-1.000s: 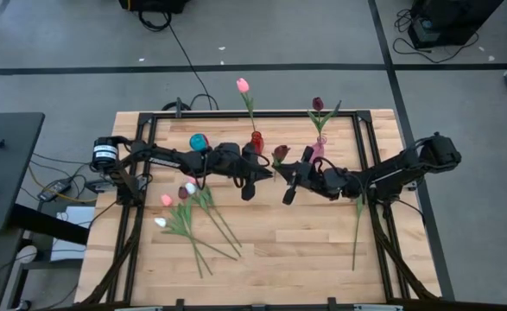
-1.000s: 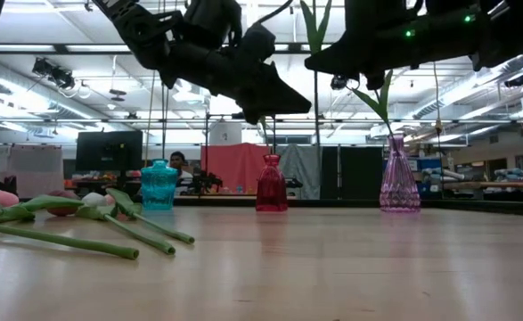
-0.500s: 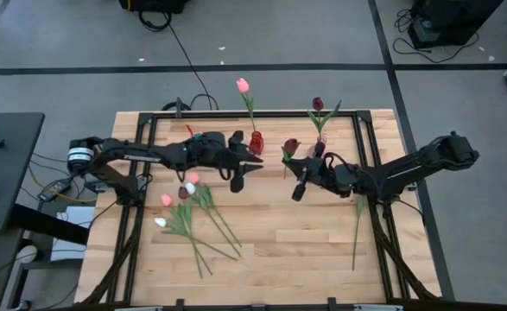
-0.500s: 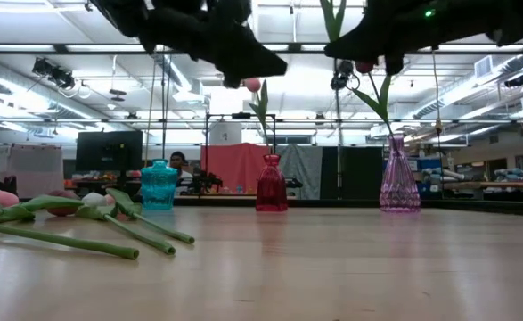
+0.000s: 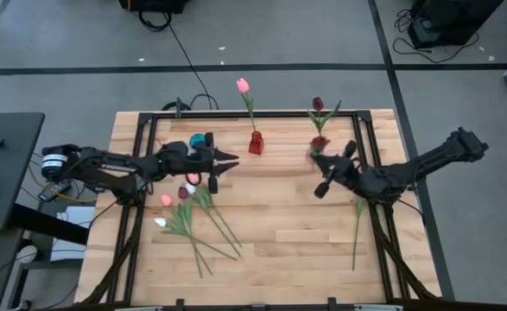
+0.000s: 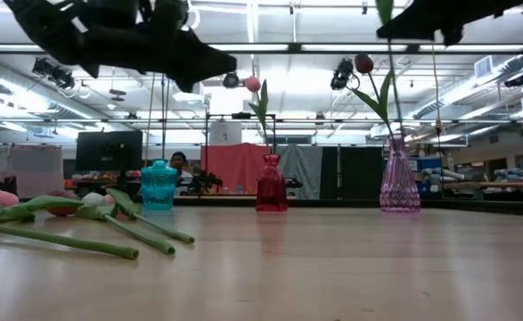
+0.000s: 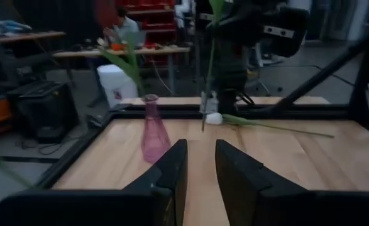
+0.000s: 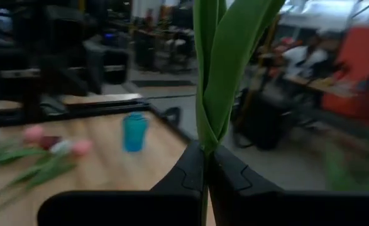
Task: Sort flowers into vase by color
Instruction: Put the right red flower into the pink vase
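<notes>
Both arms have pulled apart: the right claw (image 5: 320, 186), clamped on a maroon tulip (image 5: 320, 143), nears the pink vase (image 6: 399, 182); left claw (image 5: 221, 159) parted, empty. Pile of flowers (image 5: 188, 212) remains on worktop (image 5: 279, 242).

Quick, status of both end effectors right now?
Left end effector: open, empty, above the table near the teal vase.
Right end effector: shut on a maroon tulip, by the pink vase.

Both arms drew apart: left end effector (image 5: 221, 161) retreated left, right end effector (image 5: 326, 179) carried its maroon tulip (image 5: 320, 143) right.
</notes>
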Action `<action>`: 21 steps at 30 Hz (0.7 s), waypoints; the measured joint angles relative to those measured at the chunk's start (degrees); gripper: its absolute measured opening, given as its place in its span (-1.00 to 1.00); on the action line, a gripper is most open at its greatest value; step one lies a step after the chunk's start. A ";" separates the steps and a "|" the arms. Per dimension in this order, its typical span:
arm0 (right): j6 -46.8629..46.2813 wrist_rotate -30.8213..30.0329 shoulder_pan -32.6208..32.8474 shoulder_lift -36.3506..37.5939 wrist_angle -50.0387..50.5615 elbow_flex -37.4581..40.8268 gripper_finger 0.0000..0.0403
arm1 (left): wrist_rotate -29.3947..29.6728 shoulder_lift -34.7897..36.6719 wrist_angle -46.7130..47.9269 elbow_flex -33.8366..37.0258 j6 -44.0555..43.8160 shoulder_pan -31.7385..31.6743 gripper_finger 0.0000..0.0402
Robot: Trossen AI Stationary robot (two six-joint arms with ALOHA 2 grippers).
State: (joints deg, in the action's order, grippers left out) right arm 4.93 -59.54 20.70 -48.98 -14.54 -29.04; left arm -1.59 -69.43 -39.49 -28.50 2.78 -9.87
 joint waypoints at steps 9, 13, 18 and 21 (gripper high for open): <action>17.34 -5.50 1.17 9.84 -2.23 -0.02 -0.92 | 2.91 3.52 0.00 1.41 -0.29 -0.17 -0.56; 19.86 -3.21 -1.47 11.82 -2.19 -0.02 -0.92 | 3.64 3.47 -0.62 1.41 -0.45 -0.20 -0.56; 23.11 4.52 -7.13 13.25 -5.04 0.51 -0.92 | 3.63 3.47 -2.04 1.41 -0.48 -0.17 -0.56; 25.28 9.90 -11.35 14.59 -10.96 3.42 -0.92 | 3.63 3.43 -2.20 1.41 -0.46 -0.17 -0.56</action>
State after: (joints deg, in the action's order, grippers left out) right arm 30.21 -49.64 9.35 -34.38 -25.50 -25.62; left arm 2.04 -66.00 -41.69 -27.09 2.33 -10.04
